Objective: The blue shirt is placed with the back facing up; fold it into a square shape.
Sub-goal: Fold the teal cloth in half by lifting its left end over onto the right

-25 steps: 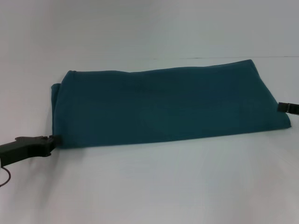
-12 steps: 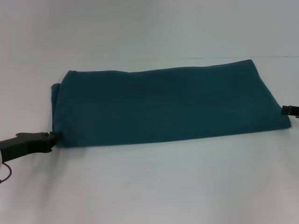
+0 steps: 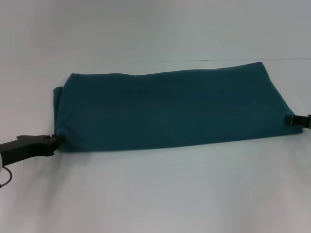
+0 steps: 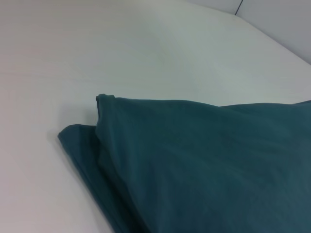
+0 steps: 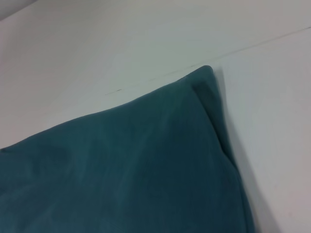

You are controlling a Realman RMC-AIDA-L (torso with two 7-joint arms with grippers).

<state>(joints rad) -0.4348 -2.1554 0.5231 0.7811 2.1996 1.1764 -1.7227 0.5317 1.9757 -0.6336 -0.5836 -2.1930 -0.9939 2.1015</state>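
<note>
Matt soft cloth blue shirt (image 3: 170,109), smooth table (image 3: 155,194)

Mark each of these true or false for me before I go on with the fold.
1. The shirt lies folded into a long band. True.
2. White lettering shows on top. False: only plain blue cloth shows.
3. The left claw is at the band's near left corner. True.
4. The right claw hovers over the band's middle. False: it is at the right end.
5. The table is white. True.

Plain white table (image 3: 160,194), the blue shirt (image 3: 170,111) folded into a long band flat upon it
</note>
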